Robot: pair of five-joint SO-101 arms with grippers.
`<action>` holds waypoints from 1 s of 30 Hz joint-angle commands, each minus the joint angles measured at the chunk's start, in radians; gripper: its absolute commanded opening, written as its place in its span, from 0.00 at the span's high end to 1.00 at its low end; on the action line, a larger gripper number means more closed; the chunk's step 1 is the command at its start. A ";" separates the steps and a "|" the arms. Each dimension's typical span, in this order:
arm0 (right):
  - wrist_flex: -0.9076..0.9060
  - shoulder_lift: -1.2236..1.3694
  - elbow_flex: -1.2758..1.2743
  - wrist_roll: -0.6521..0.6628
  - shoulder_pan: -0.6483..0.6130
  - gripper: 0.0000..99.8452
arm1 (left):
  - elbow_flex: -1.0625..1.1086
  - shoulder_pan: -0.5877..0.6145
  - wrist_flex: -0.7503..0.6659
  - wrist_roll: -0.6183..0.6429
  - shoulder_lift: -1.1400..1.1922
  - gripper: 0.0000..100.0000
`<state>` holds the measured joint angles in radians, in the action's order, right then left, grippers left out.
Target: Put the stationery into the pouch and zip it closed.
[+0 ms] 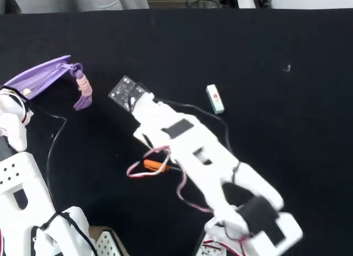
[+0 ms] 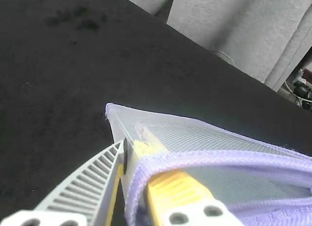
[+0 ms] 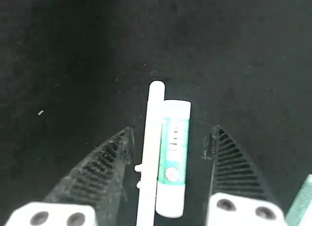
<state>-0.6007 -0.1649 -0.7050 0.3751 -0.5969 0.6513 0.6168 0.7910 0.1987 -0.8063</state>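
The right gripper (image 3: 171, 131) hangs partly open over the black table (image 3: 73, 50). 2 items lie between its jaws, a white pen (image 3: 155, 138) touching a teal-and-white stick (image 3: 173, 158). The left gripper (image 2: 130, 148) is clamped on the purple pouch (image 2: 204, 138) at its rim.

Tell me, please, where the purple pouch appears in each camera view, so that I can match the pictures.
High view: the pouch is at the upper left of the black table.
Left wrist view: close up, its mesh wall clamped by the left end effector.
Right wrist view: this camera instead faces a white pen and a teal tube inside the open right end effector.
Shared landmark: the black table.
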 commanded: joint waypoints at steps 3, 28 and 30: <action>-0.055 0.165 0.188 0.008 0.020 0.76 | -0.041 0.008 -0.023 -0.008 -0.005 0.97; -0.522 0.774 0.914 0.014 0.078 0.76 | -0.035 0.001 -0.020 -0.005 -0.005 0.97; -0.555 0.809 0.966 0.012 0.078 0.76 | -0.033 0.001 -0.020 -0.005 -0.005 0.97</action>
<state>-1.0810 0.5946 0.1266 0.3813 -0.5524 0.6513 0.6168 0.7910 0.1987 -0.8063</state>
